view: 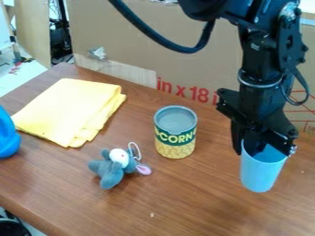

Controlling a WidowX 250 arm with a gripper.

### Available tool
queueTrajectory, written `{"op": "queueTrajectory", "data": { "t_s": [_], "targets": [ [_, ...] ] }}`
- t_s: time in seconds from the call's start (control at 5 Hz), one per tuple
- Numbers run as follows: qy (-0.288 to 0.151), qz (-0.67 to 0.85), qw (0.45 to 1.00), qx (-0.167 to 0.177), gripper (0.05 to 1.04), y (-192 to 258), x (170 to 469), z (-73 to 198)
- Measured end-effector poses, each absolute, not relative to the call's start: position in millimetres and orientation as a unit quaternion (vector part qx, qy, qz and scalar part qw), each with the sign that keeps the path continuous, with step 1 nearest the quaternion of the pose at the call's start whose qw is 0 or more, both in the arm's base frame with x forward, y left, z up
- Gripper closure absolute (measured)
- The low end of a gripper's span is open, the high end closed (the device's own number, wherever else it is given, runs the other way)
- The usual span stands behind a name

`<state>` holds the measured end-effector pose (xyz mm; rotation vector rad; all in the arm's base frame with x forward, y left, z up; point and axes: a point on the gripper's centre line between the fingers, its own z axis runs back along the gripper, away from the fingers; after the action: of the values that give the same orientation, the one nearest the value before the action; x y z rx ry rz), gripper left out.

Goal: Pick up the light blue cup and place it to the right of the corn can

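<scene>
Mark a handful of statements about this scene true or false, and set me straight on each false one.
1. The gripper is at the top of the light blue cup. True.
2. The cup is upside down. False: its mouth faces up.
3. In the view, the corn can is between the plush toy and the cup. True.
4. The can lies on its side. False: it stands upright.
5. The yellow cloth is folded on the table. True.
6. The plush toy lies on top of the cloth. False: it is on the table, apart from the cloth.
</scene>
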<state>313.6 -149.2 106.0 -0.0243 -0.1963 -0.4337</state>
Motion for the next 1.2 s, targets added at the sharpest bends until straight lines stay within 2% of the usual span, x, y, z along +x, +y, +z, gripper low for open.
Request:
{"op": "queueTrajectory", "data": {
  "t_s": [0.4,0.6,0.8,1.0,1.2],
  "targets": [
    [-0.128,-0.202,0.971,-0.01,0.984,-151,350,96],
    [-0.108,-0.198,0.974,-0.032,0.985,-160,365,86],
    [-0.064,-0.194,0.978,-0.038,0.985,-162,372,61],
    [-0.07,-0.184,0.98,-0.044,0.985,-165,375,60],
    [-0.07,-0.185,0.978,-0.066,0.952,-166,376,61]
  ]
}}
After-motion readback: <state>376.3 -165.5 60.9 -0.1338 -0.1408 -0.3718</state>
